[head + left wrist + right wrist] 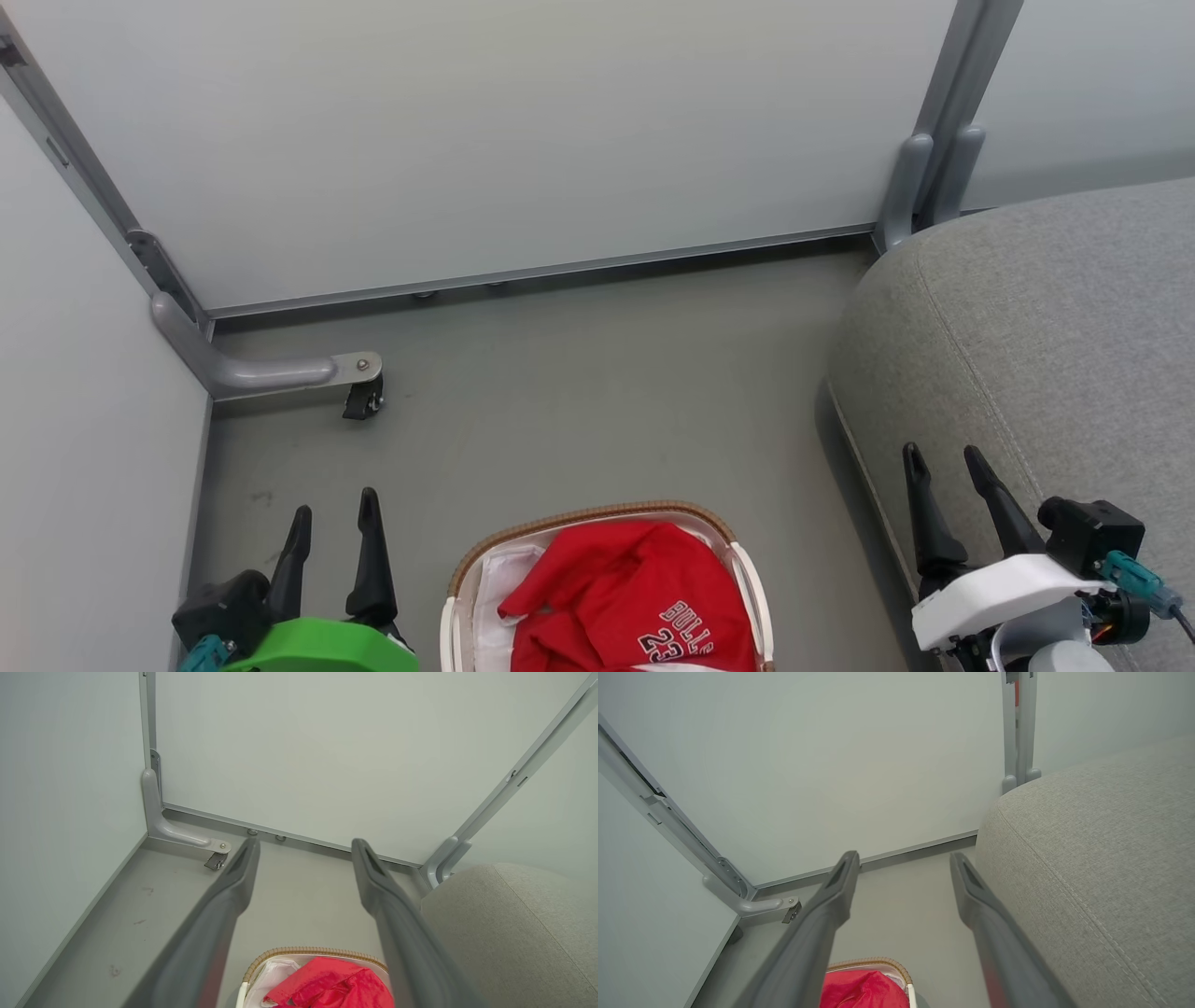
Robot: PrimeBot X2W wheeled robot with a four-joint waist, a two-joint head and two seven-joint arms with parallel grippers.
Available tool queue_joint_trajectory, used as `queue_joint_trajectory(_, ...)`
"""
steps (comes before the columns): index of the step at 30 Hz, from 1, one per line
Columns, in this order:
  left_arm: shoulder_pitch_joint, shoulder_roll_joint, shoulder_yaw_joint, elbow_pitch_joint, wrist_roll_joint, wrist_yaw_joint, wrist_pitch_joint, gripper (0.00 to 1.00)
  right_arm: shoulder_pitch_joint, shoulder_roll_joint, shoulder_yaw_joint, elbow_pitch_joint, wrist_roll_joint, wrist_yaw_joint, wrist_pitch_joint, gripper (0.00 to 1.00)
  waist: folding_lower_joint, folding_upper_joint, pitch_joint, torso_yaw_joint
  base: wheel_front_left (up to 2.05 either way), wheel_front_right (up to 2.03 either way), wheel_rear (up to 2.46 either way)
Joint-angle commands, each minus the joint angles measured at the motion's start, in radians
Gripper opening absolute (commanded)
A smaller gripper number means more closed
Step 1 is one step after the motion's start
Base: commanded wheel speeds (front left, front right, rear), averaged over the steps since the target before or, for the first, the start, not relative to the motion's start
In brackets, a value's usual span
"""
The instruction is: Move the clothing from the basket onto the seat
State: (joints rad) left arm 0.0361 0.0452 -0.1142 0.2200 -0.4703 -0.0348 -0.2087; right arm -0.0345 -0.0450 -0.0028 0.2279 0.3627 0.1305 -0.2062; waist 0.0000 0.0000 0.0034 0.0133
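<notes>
Lying in the basket (597, 512), red clothing (616, 588) between left pincer (335, 502) and right pincer (943, 452), both spread, empty.

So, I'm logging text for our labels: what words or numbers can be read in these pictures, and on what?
"BULLS": white letters with a dark outline, tilted, on the red jersey lying in the basket.
"23": just under that word, on the same jersey.
No other text can be read; both wrist views catch the jersey's plain red cloth, not the print.
</notes>
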Motion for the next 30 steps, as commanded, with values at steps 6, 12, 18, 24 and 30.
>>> queue_joint_trajectory(6, 0.018, 0.007, -0.008, 0.010, 0.059, 0.005, -0.018, 1.00, 0.008, -0.006, 0.009, 0.007, -0.060, 0.000, -0.021, 1.00, 0.0000, 0.0000, -0.001, 0.001, 0.00, 0.00, 0.00)
queue_joint_trajectory(12, 0.021, 0.007, -0.014, 0.020, 0.099, 0.009, -0.030, 1.00, 0.011, -0.007, 0.014, 0.011, -0.100, 0.000, -0.033, 1.00, 0.0000, 0.0000, -0.002, 0.003, 0.00, 0.00, 0.00)
queue_joint_trajectory(18, 0.025, 0.007, -0.018, 0.018, 0.132, 0.012, -0.040, 1.00, 0.013, -0.008, 0.017, 0.013, -0.143, 0.000, -0.043, 1.00, 0.0000, 0.0000, -0.002, 0.005, 0.00, 0.00, 0.00)
queue_joint_trajectory(24, 0.031, 0.008, -0.023, 0.018, 0.164, 0.015, -0.051, 1.00, 0.014, -0.008, 0.022, 0.015, -0.181, 0.000, -0.054, 1.00, 0.0000, 0.0000, -0.002, 0.005, 0.00, 0.00, 0.00)
queue_joint_trajectory(30, 0.033, 0.008, -0.027, 0.020, 0.187, 0.015, -0.058, 1.00, 0.013, -0.008, 0.025, 0.016, -0.204, 0.000, -0.060, 1.00, 0.0000, 0.0000, -0.001, 0.005, 0.00, 0.00, 0.00)
